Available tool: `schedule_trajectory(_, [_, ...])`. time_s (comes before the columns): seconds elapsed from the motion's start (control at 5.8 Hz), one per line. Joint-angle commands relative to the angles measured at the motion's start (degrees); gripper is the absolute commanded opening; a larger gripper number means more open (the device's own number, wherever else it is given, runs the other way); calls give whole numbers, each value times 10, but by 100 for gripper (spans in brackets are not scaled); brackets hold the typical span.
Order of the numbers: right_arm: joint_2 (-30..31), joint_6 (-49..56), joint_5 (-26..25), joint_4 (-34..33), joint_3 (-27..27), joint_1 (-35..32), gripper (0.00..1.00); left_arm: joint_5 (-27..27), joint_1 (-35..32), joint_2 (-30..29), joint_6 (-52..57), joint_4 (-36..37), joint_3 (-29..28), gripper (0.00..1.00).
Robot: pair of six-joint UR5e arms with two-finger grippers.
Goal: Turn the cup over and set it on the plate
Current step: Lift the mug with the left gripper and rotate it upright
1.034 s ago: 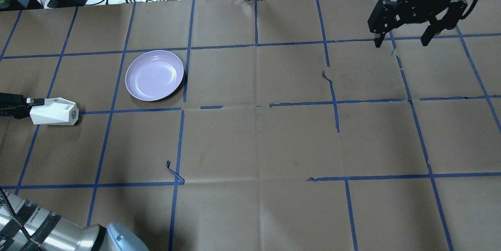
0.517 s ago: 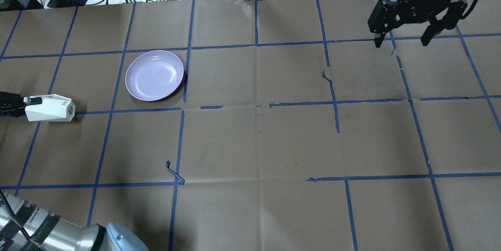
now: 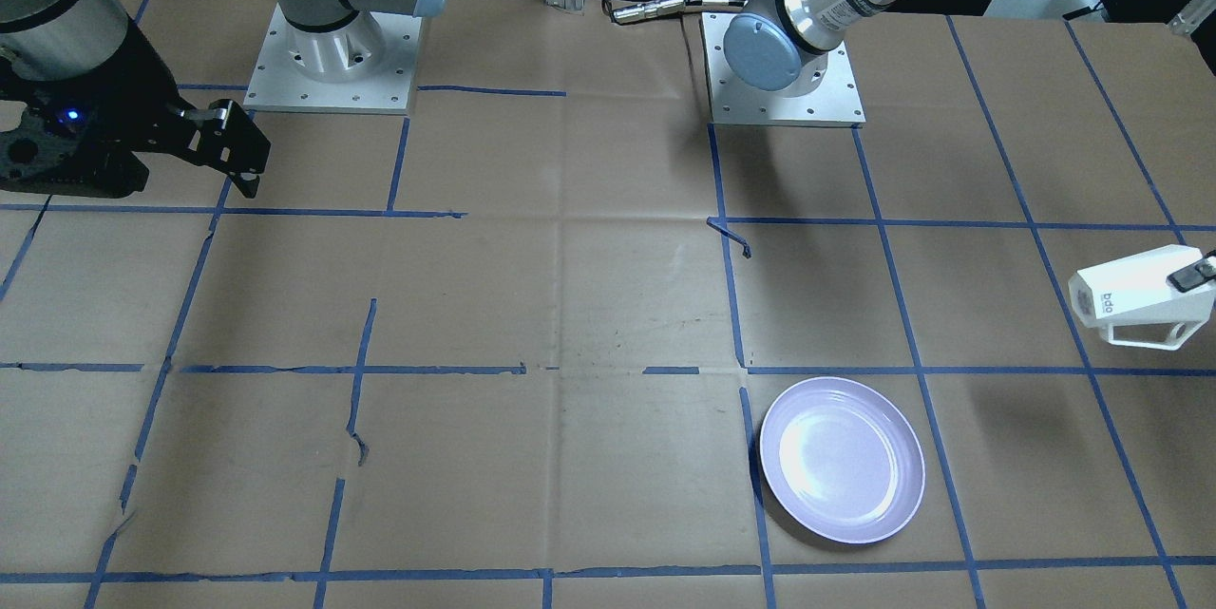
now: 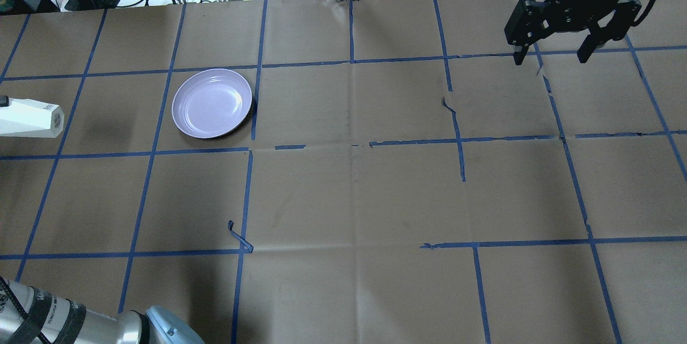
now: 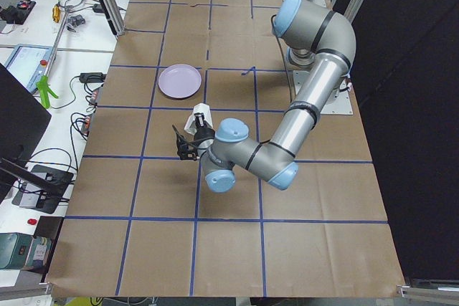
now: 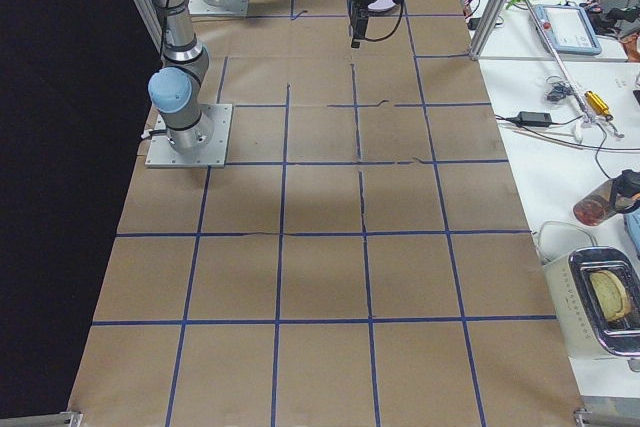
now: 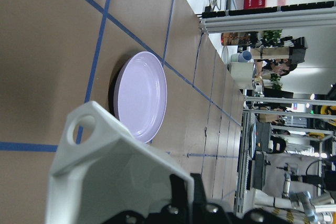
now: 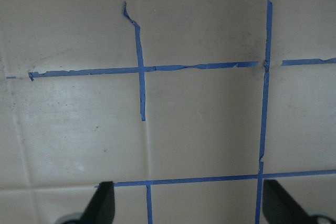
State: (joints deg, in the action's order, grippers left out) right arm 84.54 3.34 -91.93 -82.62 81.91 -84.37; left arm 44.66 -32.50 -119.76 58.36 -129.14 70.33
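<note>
Two claws | left claw (image 3: 1194, 275) clenched on the cup (image 3: 1135, 294), held sideways above the table (image 4: 349, 199), apart from the plate (image 4: 212, 103) | front view shows handle (image 3: 1140, 340), lettering (image 3: 1105, 304); overhead only its body | right claw (image 4: 550, 58) spread, empty.

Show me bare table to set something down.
Free: the whole middle of the brown paper table, from the round lavender plate across to the right arm's open jaws. The plate is bare too. Crowded: only the left edge, where the white faceted mug hangs.
</note>
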Motion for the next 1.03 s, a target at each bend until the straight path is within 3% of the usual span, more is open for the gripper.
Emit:
schedule_trajectory(0.0, [0, 0, 0, 0, 0, 0, 100, 39, -42, 87, -121, 62, 5, 0])
schedule_trajectory(0.34, [0, 0, 0, 0, 0, 0, 100, 196, -181, 133, -316, 250, 7, 0])
schedule_trajectory(0.52, [0, 0, 0, 0, 0, 0, 100, 284, -288, 137, -417, 331, 6, 0])
schedule_trajectory(0.86, [0, 0, 0, 0, 0, 0, 100, 453, -484, 130, -577, 417, 13, 0])
